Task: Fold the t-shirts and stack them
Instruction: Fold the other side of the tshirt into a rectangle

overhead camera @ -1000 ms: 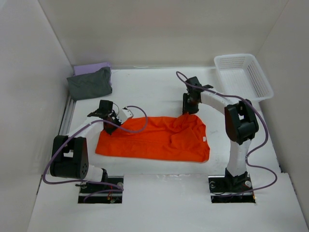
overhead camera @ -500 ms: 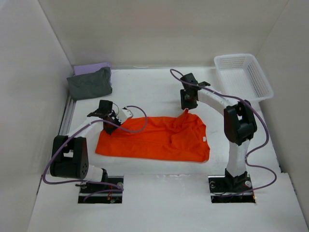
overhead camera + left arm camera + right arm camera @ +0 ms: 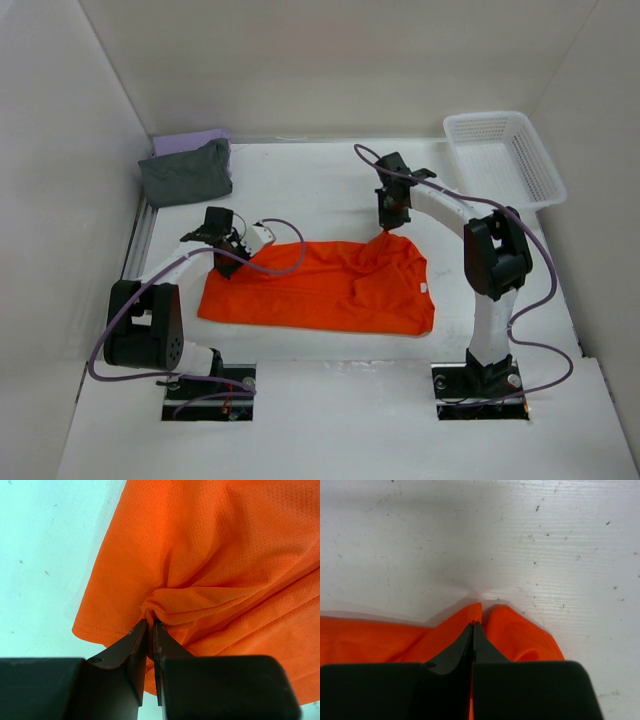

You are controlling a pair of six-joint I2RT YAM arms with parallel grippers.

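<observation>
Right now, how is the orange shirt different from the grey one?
The orange shirt lies spread out mid-table; the grey shirt sits folded in the far left corner. The left tool and right tool each pinch the orange shirt; neither touches the grey shirt. Both are plain fabric.

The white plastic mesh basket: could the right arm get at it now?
Probably not yet: the right tool is shut on the far edge of the bright orange fabric t-shirt. After letting go, the way to the white plastic mesh basket looks free.
</observation>
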